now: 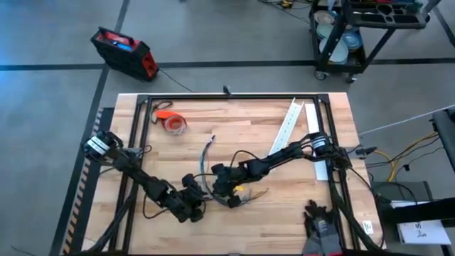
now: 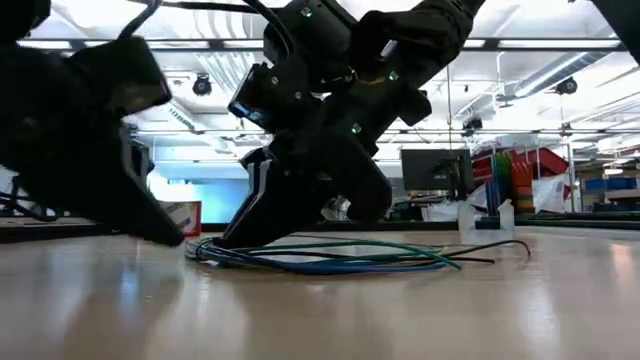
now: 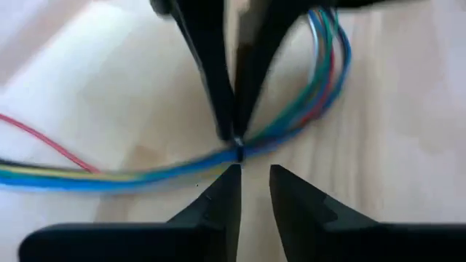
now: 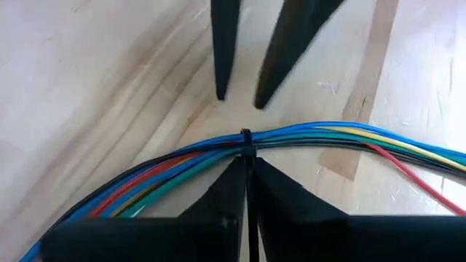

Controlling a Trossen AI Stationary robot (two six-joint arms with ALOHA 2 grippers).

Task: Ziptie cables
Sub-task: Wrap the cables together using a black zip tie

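- Right wrist view gives the clearest look: the ziptie (image 4: 245,140) already sits as a dark band around the cables (image 4: 320,137), pulling the blue, green, red and yellow wires into one neck.
- The right gripper (image 4: 245,164) has its jaws pressed together on the ziptie's strap, which runs back between them from the band.
- Facing it across the bundle is the left gripper (image 4: 239,98), its jaws a little spread, tips just beside the band and not touching the wires as far as I can see.
- From the left wrist view the same picture holds: the left gripper's jaws stand slightly apart, close to the tied spot (image 3: 239,153), and the right gripper's jaws come down pinched on it from the far side.
- From above, both grippers meet near the front middle of the counter (image 1: 270,220), with the cables lying under and around them; an orange tape roll (image 1: 173,124) and a white slotted channel (image 1: 288,128) lie well apart toward the back.
- At counter height the cables lie flat on the wood in a loose sweep.
- My reading: the loop is closed, so the main work is done. What seems left is a final snug pull, if the band is still loose, and letting go. How tight it is I cannot tell.
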